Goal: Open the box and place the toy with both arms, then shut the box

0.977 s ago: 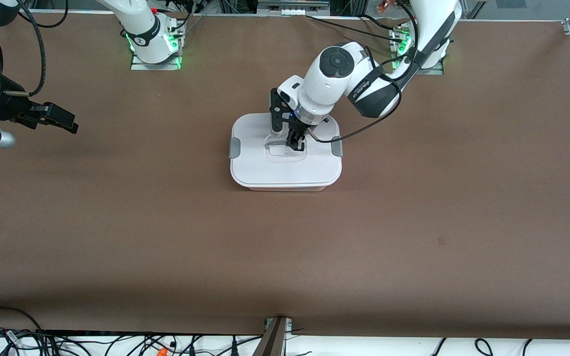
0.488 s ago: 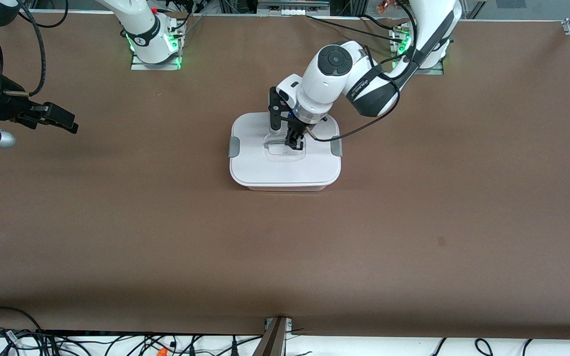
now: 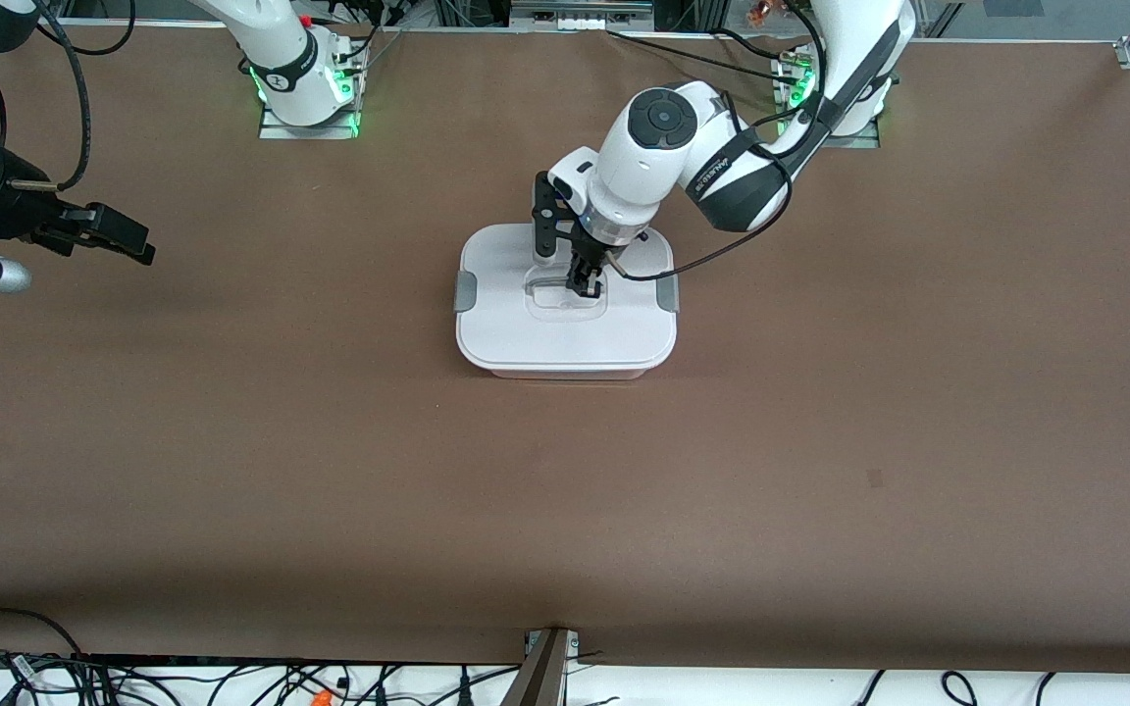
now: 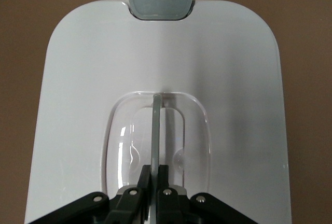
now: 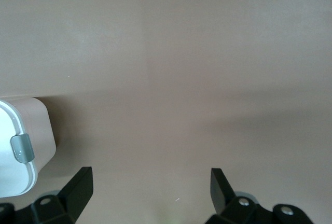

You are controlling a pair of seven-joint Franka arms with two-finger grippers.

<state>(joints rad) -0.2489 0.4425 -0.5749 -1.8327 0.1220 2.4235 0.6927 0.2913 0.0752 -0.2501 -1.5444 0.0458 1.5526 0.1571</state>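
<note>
The white lid (image 3: 565, 314) is down on the box (image 3: 565, 371), so whatever sits inside cannot be seen. The left arm's wrist covers part of the lid's edge toward the robots' side of the bench (image 3: 820, 441). In the left wrist view the lid (image 4: 155, 53) runs off the frame, and only one grey clip (image 4: 161, 5) shows. The right wrist view catches just a corner of the box (image 5: 23, 146). The right arm is cut off at the picture's edge.

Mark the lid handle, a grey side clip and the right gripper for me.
lid handle (image 4: 155, 130), left wrist view, its thin upright bar.
grey side clip (image 4: 161, 5), left wrist view, its middle.
right gripper (image 5: 150, 185), right wrist view, between its open fingers.
</note>
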